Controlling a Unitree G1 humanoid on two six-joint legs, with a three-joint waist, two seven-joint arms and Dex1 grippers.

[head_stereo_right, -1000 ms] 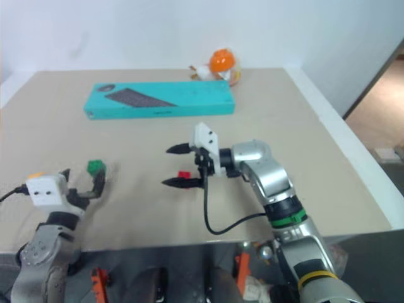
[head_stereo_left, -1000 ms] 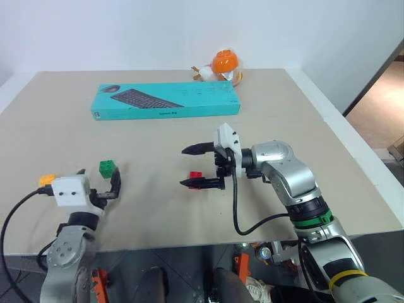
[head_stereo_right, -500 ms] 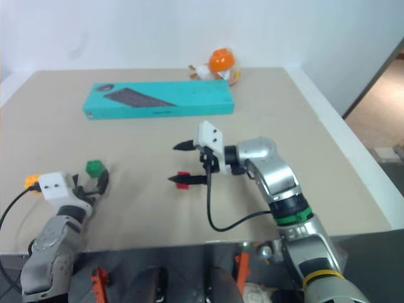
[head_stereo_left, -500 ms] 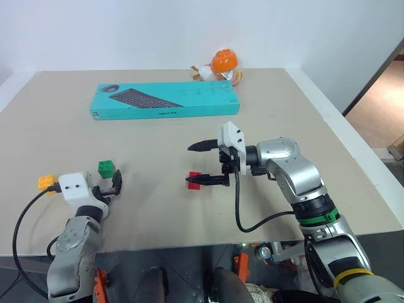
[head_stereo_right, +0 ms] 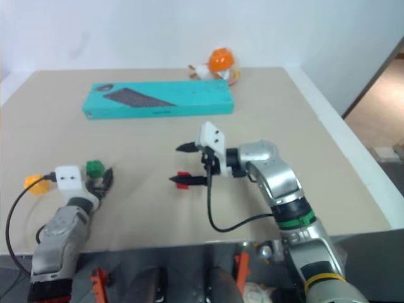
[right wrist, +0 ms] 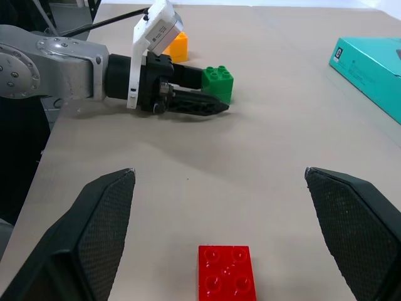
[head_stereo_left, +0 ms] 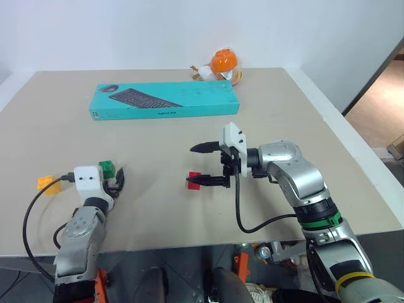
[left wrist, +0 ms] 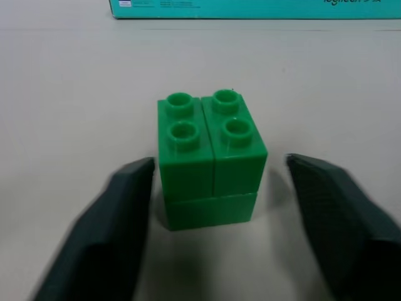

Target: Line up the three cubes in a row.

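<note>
Left wrist view: green cube (left wrist: 210,157) sat on the surface between my left gripper (left wrist: 219,219) fingers, gaps both sides, nothing held. Looked light, rigid, slick; I'd pinch its flat sides.

Place: a robot test room or lab, staged for tabletop trials
Table: plain beige top (head_stereo_left: 284,101) with a white edge, set against a bare white wall (head_stereo_left: 158,31)
Props: boxed keyboard (head_stereo_left: 165,100), round orange toy (head_stereo_left: 225,64), toy-brick cubes
Below: cables and orange gear under the table edge
</note>
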